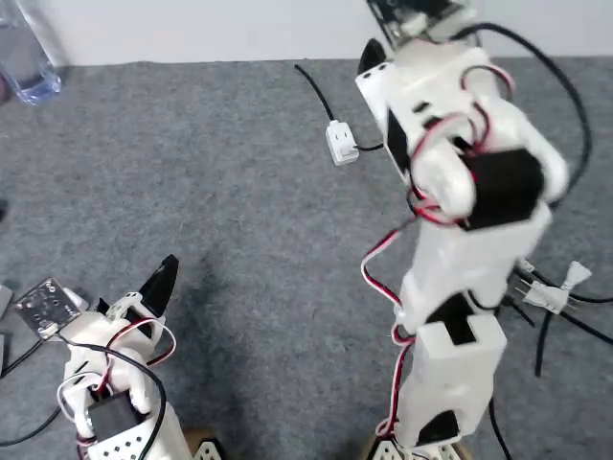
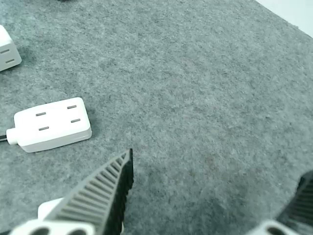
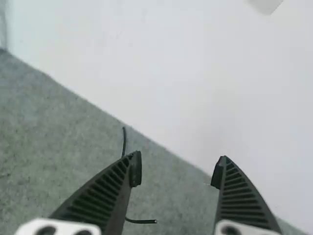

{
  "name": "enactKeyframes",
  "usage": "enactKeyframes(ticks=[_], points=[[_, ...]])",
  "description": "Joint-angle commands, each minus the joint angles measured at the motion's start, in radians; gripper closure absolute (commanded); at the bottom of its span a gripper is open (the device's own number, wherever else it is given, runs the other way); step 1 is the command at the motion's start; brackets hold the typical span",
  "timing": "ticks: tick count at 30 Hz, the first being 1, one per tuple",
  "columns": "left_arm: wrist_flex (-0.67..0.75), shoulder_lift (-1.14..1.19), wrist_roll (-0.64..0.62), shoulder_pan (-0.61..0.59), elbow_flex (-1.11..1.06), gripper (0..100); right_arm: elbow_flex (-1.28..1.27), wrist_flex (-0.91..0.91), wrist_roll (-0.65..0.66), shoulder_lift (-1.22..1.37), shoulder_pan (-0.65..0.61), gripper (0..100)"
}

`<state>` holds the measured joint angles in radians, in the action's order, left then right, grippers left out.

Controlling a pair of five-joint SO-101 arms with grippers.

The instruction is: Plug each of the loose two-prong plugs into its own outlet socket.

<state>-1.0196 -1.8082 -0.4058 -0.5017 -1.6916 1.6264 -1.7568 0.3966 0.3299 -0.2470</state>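
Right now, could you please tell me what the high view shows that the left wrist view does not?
The high view adds the right arm, a corded white outlet block, and a loose two-prong plug lying beside that arm. The left wrist view adds a socket block with slots facing up and the corner of a second block; whether the first is the corded one, I cannot tell. Both take in the grey mat and the left tool, open and empty.

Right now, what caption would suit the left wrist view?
Open left gripper poised over grey carpet, near a white outlet block.
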Motion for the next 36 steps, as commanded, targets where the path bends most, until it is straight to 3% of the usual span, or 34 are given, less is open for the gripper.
enactKeyframes(ticks=[1, 26, 31, 36], points=[[0.005, -0.011, 0.002, -0.002, 0.008, 52, 0.049, -0.045, -0.006, -0.096, 0.001, 77.9], [0.005, -0.011, 0.002, 0.0, 0.008, 52, 0.044, -0.045, -0.003, -0.765, 0.004, 77.9], [0.003, -0.011, 0.002, 0.0, 0.008, 52, -0.092, -0.044, -0.006, -0.84, 0.101, 77.9], [0.003, -0.011, 0.002, 0.0, 0.008, 52, -0.29, -0.044, -0.006, -0.905, 0.111, 77.9]])
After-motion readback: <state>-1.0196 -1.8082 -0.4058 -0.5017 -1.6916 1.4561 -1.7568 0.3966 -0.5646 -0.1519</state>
